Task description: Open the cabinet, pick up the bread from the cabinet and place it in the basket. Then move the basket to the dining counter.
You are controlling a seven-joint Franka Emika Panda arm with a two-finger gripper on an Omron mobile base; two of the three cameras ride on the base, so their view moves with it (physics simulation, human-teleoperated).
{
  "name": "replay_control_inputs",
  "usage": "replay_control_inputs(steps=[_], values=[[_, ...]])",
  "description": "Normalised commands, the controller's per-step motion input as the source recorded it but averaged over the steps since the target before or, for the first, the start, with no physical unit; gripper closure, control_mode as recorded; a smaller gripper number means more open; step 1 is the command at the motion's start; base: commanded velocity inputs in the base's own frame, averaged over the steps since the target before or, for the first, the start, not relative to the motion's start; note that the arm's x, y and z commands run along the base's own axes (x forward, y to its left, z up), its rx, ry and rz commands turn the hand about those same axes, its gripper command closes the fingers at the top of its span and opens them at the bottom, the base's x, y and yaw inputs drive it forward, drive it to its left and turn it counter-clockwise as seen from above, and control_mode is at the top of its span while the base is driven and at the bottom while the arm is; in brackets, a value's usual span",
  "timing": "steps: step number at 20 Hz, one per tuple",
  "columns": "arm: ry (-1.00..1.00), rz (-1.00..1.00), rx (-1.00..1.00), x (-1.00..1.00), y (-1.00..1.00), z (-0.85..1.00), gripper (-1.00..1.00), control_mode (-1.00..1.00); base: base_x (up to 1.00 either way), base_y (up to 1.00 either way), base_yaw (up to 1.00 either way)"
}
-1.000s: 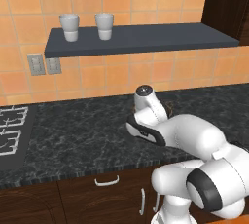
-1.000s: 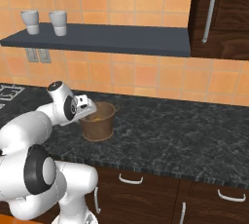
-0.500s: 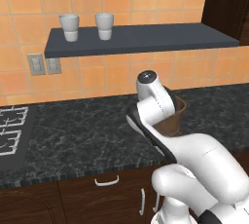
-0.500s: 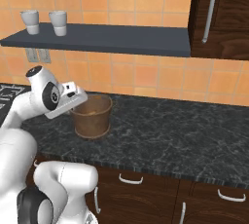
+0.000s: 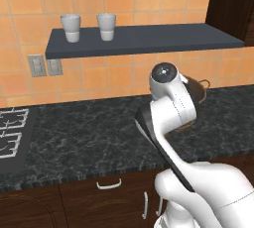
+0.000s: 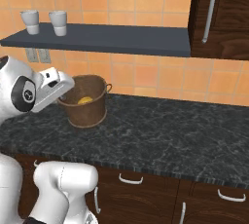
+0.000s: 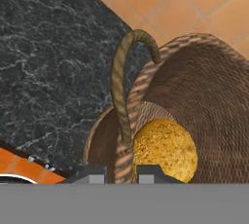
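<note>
Basket (image 6: 86, 102) lifted, bread (image 7: 165, 150) inside, fingers (image 7: 151, 172) clamping rim; cups (image 6: 58, 22) above.

Left base view: behind arm, faces forward-down over table (image 5: 74, 133), mid range. Right base view: same table, opposite side. Both share basket (image 6: 86, 102), shelf (image 5: 144, 38). Hand view: close, just above gripper (image 7: 121, 172), faces into basket, bread (image 7: 165, 150) inside.

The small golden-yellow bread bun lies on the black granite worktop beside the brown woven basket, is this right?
Not quite. The small golden-yellow bread bun lies inside the brown woven basket, not beside it; the hand view shows this. The basket itself is held above the black granite worktop.
</note>
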Motion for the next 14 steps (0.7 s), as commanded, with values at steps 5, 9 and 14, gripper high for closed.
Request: replay_control_inputs(steps=[5,9,14], values=[[-0.02,0.06,-0.01,-0.64,0.00,0.73,1.00,-1.00,0.00,0.00,0.00],[0.07,0.08,0.00,-0.40,0.00,0.59,1.00,-1.00,0.00,0.00,0.00],[0.01,0.04,0.00,-0.07,-0.01,0.17,1.00,-1.00,0.00,0.00,0.00]])
